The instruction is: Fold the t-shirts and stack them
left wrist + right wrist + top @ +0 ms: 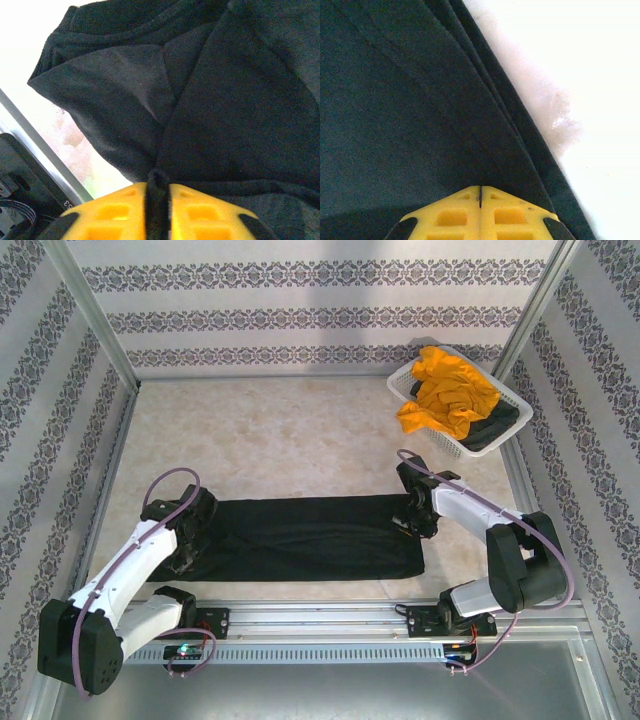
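Note:
The black t-shirt [300, 538] lies folded into a long strip across the near part of the table. My left gripper [195, 527] is at its left end. In the left wrist view, its yellow fingers [112, 215] are slightly open around a raised pinch of the black t-shirt [240, 100]. My right gripper [414, 514] is at the strip's far right corner. There its fingers [510, 215] are pressed together on the black t-shirt [395, 110], with only a thin dark sliver between the tips. The mustard-orange t-shirt [448, 390] and another dark t-shirt [493, 427] are in the basket.
The white lattice basket [405, 381] stands at the far right corner by the patterned wall. A metal rail [320, 615] runs along the near edge, just in front of the shirt. Bare marbled table [290, 430] stretches beyond the strip. The shirt's right edge [520, 125] borders bare table.

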